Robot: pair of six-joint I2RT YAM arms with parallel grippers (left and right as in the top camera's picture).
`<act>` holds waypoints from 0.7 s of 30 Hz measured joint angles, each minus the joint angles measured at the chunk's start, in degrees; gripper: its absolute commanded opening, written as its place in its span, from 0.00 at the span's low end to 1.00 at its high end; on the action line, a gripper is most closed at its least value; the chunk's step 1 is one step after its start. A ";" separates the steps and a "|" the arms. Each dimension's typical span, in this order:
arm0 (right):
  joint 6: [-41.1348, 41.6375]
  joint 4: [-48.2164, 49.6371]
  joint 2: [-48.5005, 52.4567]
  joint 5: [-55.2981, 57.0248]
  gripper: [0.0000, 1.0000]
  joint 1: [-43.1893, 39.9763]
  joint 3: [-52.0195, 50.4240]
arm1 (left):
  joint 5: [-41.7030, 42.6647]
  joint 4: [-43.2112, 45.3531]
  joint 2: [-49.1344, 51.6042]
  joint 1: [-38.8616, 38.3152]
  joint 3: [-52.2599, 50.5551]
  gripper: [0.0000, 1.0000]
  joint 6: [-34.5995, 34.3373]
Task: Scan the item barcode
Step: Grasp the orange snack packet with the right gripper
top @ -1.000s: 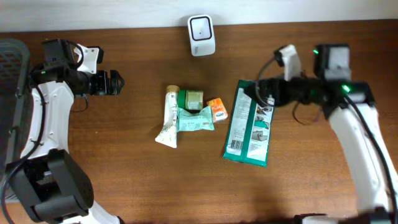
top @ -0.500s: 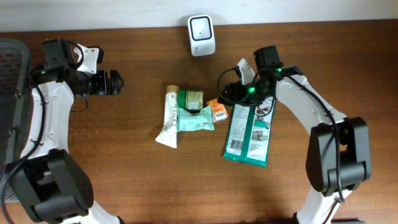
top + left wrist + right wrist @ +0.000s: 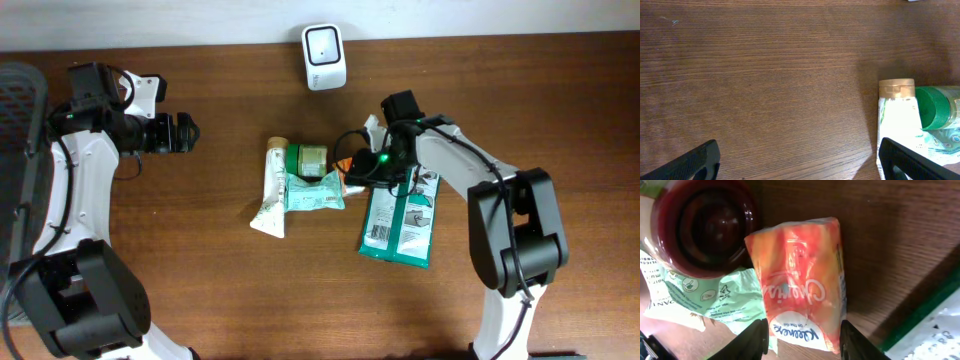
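An orange tissue pack [image 3: 802,285] lies flat on the wooden table among several items in the middle [image 3: 352,178]. My right gripper [image 3: 805,341] reaches down over it [image 3: 362,168], and its two black fingers [image 3: 758,339] press against the pack's left and right sides. The white barcode scanner [image 3: 324,43] stands at the table's back edge. My left gripper [image 3: 186,133] hovers far to the left with its jaws wide open [image 3: 802,167] over bare wood, nothing between them.
Left of the orange pack lie a white tube [image 3: 271,185] with a gold cap [image 3: 896,88], a green-capped bottle [image 3: 308,158] and a mint-green packet [image 3: 316,195]. A large green pouch [image 3: 400,210] lies to the right, under my right arm. A dark round jar bottom [image 3: 710,225] sits close to the pack.
My right arm has swung left from over the green pouch down to the orange pack, and its jaws have narrowed onto it. The left arm has stayed still.
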 measured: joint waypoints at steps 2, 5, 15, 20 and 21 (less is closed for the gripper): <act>1.05 0.07 0.50 -0.02 0.43 0.00 0.00 | 0.00 0.00 0.00 0.00 0.00 0.99 0.00; 1.42 0.24 1.92 -1.22 0.27 0.00 0.00 | 0.00 0.00 0.00 0.00 0.00 0.99 0.00; -0.61 -1.31 2.08 -8.72 0.04 -3.15 0.00 | 0.00 0.00 0.00 0.00 0.00 0.99 0.00; -11.37 -8.52 2.08 -27.10 0.04 -11.61 0.04 | 0.00 -0.04 0.00 0.00 0.00 0.99 0.00; -12.76 -9.90 2.08 -28.65 0.04 -12.44 0.04 | 0.00 0.00 0.00 0.00 0.00 0.99 0.00</act>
